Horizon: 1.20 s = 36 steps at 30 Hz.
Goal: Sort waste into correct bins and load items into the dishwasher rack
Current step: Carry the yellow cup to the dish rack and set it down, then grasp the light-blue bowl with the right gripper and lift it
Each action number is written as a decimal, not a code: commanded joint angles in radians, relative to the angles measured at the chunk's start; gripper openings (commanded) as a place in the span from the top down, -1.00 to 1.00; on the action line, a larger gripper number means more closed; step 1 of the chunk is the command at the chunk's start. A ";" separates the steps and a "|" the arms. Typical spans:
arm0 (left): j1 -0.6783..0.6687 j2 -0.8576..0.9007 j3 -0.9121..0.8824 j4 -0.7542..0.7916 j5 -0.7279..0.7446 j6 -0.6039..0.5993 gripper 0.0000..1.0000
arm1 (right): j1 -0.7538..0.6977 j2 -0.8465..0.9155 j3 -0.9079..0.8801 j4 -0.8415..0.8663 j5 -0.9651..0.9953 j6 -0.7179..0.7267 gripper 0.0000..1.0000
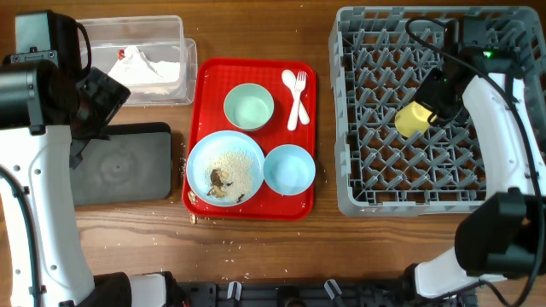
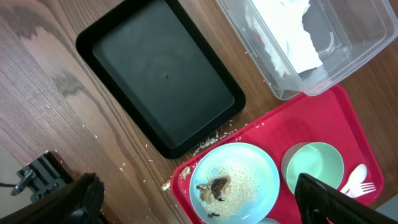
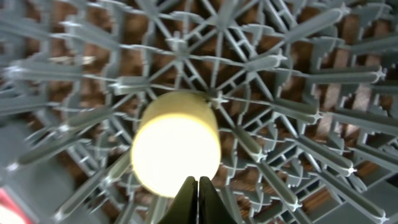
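Note:
My right gripper (image 1: pixel 432 107) (image 3: pixel 199 184) is shut and empty by the small yellow cup (image 1: pixel 412 119) (image 3: pixel 176 144), which sits on the pegs of the grey dishwasher rack (image 1: pixel 358 192) (image 3: pixel 298 112). My left gripper (image 1: pixel 95 101) (image 2: pixel 199 194) is open and empty above the black tray (image 1: pixel 119 162) (image 2: pixel 161 74). The crumpled napkin (image 1: pixel 141 61) (image 2: pixel 289 37) lies in the clear tub (image 1: pixel 175 26) (image 2: pixel 360 43). The light blue plate (image 1: pixel 200 158) (image 2: pixel 264 163) holds rice and brown scraps (image 1: pixel 217 181) (image 2: pixel 217 185).
The red tray (image 1: pixel 256 68) (image 2: pixel 286 124) also holds a mint bowl (image 1: pixel 249 107) (image 2: pixel 314 168), a blue bowl (image 1: pixel 289 169), and a white fork and spoon (image 1: pixel 296 94). Rice grains and crumbs lie on the wood by the tray's front left corner (image 1: pixel 192 217).

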 commanded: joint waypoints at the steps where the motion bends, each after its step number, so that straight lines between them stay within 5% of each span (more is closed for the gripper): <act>1: 0.007 -0.001 0.005 -0.001 0.002 -0.016 -1.00 | 0.010 -0.077 0.011 0.010 -0.290 -0.171 0.91; 4: 0.007 -0.001 0.005 -0.001 0.002 -0.016 -1.00 | 0.073 -0.090 0.011 0.007 -0.712 -0.390 0.85; 6: 0.007 0.000 0.005 -0.001 0.002 -0.016 -1.00 | 0.163 -0.090 0.011 0.000 -0.794 -0.477 -0.15; 10: 0.007 -0.001 0.005 -0.001 0.002 -0.016 -1.00 | 0.386 -0.080 0.011 0.013 -0.603 -0.336 -0.65; 19: 0.007 -0.001 0.005 -0.001 0.002 -0.016 -1.00 | 0.780 0.001 -0.055 0.048 -0.200 0.075 -0.67; 22: 0.007 -0.001 0.005 -0.001 0.002 -0.016 -1.00 | 0.826 0.045 -0.074 0.075 -0.216 0.078 -0.42; 30: 0.007 -0.001 0.005 -0.001 0.002 -0.016 -1.00 | 0.958 0.228 -0.074 0.095 -0.103 0.063 -0.42; 36: 0.007 -0.001 0.005 -0.001 0.002 -0.016 -1.00 | 0.958 0.310 -0.074 0.093 -0.103 -0.016 -0.03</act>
